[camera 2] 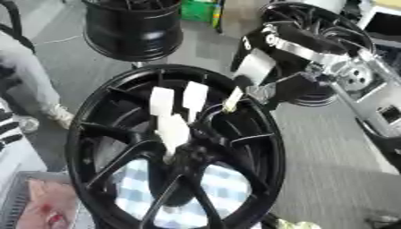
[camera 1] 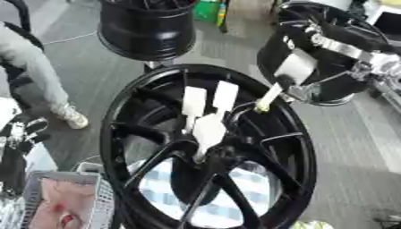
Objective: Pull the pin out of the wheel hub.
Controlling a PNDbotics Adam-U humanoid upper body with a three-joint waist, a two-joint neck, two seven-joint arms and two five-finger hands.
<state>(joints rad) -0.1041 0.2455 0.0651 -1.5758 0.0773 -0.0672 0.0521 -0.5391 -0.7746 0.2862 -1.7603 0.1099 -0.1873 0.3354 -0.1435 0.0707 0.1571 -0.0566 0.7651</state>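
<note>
A large black wheel hub (camera 1: 133, 112) stands tilted in the middle of both views. A slim cream pin (camera 1: 269, 96) with a yellowish lower tip is held over its upper right rim. My right hand (camera 1: 301, 74) comes down from the upper right, black, and its fingers close on the pin's upper end. Three white pegs with block-like heads stand near the hub's centre. My left hand (camera 1: 23, 134) rests at the left edge, fingers up and relaxed.
A second black wheel (camera 1: 149, 27) stands behind at the top, a third (camera 1: 337, 91) behind my right arm. A grey basket (camera 1: 98, 201) with something pink sits at the lower left. A checked cloth (camera 1: 235, 197) lies under the hub. A person's leg and white shoe (camera 1: 74, 118) stand at the left.
</note>
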